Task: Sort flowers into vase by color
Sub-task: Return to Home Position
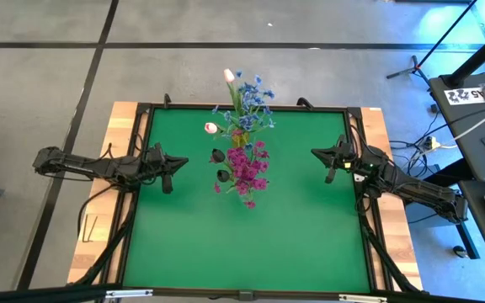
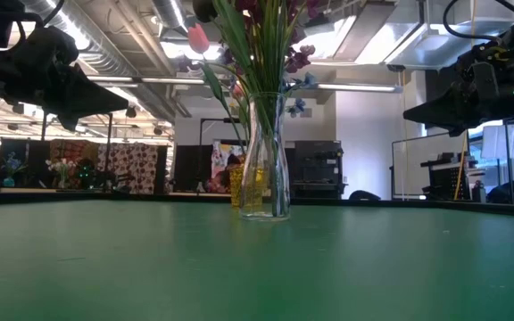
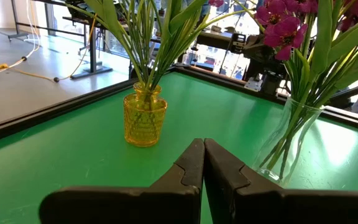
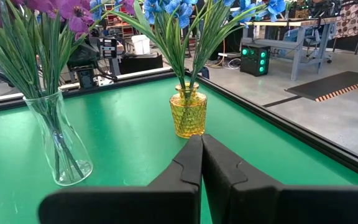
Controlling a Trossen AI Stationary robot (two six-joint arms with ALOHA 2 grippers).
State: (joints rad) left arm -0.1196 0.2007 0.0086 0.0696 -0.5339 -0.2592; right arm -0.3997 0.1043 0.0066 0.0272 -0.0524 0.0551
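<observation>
Left pincer (image 1: pixel 172 162): clenched with its fingers pressed together, holding nothing, over the left side of the tabletop (image 1: pixel 251 244) and aimed at the vases.
Right pincer (image 1: pixel 317 153): clenched and empty, over the right side, also facing the vases.
Blue flowers (image 1: pixel 253 99): upright in the yellow vase (image 4: pixel 188 112), mid-tabletop toward the far edge.
Magenta flowers (image 1: pixel 247 171): upright in the clear vase (image 4: pixel 58 144), just beside the yellow one, on its near side.
Pale pink tulip buds (image 1: pixel 211 128): among the blue stems.
Dark buds (image 1: pixel 219 156): beside the magenta cluster; I cannot tell which vase holds them.
</observation>
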